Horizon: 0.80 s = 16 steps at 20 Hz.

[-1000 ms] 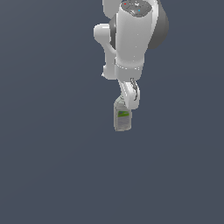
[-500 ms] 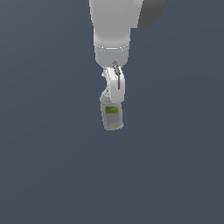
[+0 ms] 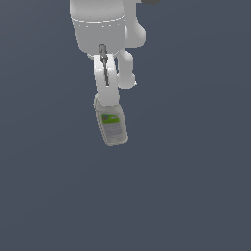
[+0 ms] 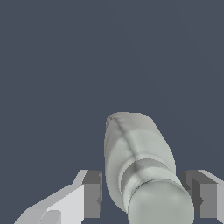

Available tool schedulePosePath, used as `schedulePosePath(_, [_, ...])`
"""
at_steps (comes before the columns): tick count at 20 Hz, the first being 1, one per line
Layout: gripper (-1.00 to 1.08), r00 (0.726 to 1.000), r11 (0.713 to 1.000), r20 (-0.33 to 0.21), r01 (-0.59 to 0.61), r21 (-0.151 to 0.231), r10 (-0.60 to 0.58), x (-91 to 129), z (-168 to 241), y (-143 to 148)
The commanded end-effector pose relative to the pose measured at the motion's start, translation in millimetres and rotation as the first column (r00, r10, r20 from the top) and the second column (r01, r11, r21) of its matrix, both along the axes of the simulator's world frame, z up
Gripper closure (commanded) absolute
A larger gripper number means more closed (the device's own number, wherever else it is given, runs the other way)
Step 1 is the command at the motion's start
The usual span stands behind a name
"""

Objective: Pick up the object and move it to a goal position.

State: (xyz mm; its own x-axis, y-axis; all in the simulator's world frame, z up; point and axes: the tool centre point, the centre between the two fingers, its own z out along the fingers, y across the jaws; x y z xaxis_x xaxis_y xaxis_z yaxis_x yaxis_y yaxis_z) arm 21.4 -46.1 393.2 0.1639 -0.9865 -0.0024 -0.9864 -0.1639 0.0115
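Below the arm [image 3: 100, 27] in the exterior view hangs the bottle [image 3: 112, 126]; it dangles from the end effector [image 3: 107, 98], neck up, base down, tilted so the base leans toward the exterior view's right; green-and-white label faces the camera; body is pale grey-white, flat-sided. End effector grips it near the neck; fingers [image 3: 106, 73] point down, seen edge-on, so the gap btwn them can't be read from that view; neck itself is hidden behind the fingers. Background is plain dark blue-grey w/ no visible edge; whether the bottle touches any tabletop can't be told, and no shadow or contact shows under it.

Wrist view: bottle [image 4: 135, 153] runs away from the camera, rounded cap nearest, ribbed neck behind it, wider body beyond; it sits btwn the two dark pads [image 4: 92, 194], one each side; end effector [image 4: 144, 197] looks spread a bit wider than the neck here; a dark sliver shows btwn each pad and the bottle, so firm pinch vs loose cradle can't be told from this angle.
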Motion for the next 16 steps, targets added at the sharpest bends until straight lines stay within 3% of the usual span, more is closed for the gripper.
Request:
schedulePosePath(1, [1.08,1.000,1.000,0.012,-0.001,-0.001,0.001,7,19,-10])
schedulePosePath(16, [1.08,1.000,1.000,0.012,0.000,-0.001,0.000,29,59,-41])
